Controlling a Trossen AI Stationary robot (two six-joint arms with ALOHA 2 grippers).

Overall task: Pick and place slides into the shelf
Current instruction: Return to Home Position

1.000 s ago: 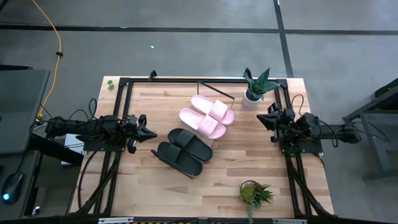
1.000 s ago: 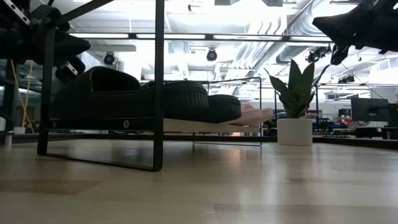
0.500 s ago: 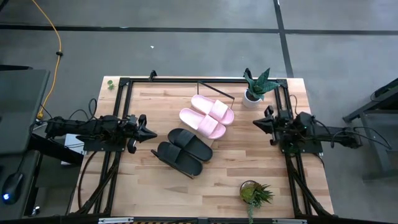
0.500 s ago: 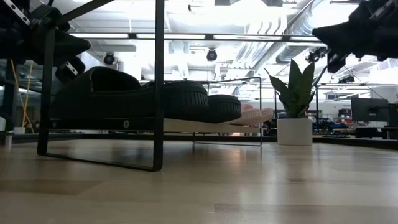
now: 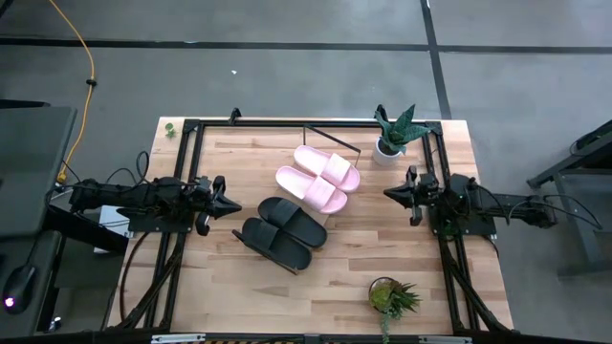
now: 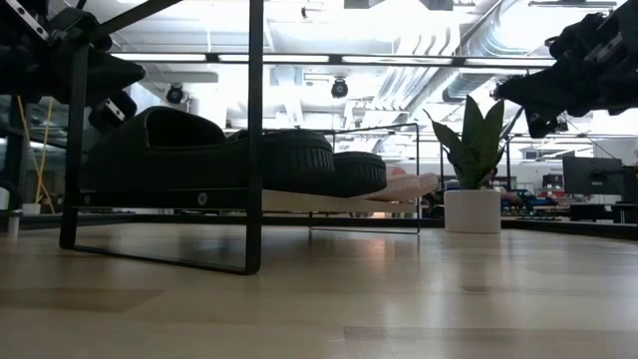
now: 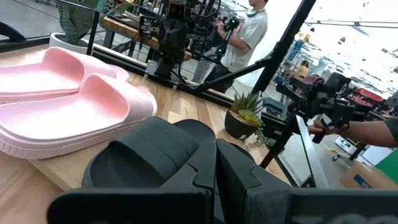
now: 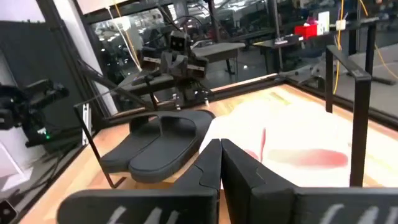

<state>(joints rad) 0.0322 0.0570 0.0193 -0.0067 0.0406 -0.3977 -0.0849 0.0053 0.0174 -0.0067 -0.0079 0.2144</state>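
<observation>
left gripper (image 5: pixel 226 204): fingers pressed together, empty; the black slides (image 5: pixel 284 232) lie near, just ahead of its tips.
right gripper (image 5: pixel 392 194): fingers together, empty, raised above the tabletop (image 5: pixel 344 287); the pink slides (image 5: pixel 318 178) lie ahead of it, side by side.
slides: all four lie on the shelf (image 6: pixel 319 202), between the two grippers.
risk, plant: the potted plant (image 5: pixel 394 136) stands close beside the right gripper; a wide swing home could tip it.
risk, shelf: a low pass could catch the wire frame and shake slides off.

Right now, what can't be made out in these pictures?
Low view: the black slides hide most of the pink slides on the shelf.
High view: slides cover nearly all the shelf's board.
Left wrist view: the left gripper hides one black slide's end; the right edge cuts off a person's arm.
</observation>
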